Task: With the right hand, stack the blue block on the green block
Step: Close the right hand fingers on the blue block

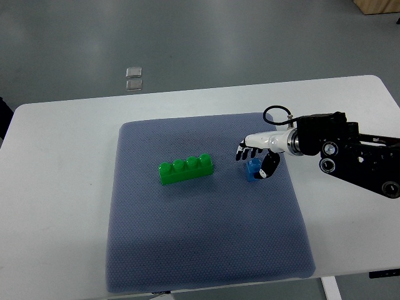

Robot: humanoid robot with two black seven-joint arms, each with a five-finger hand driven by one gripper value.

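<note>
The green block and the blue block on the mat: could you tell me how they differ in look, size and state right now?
The green block is long, with a row of four studs on top; the blue block is clearly smaller and its studs cannot be made out. The green block lies free near the middle of the grey mat, while the blue block sits between the right hand's fingers, partly hidden. Both are on the same mat, apart from each other.

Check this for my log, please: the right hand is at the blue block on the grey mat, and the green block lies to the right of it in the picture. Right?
Not quite. In the top view the green block lies to the picture's left of the blue block, not its right. The rest holds: the right hand is at the blue block, fingers around it, on the grey mat.
</note>
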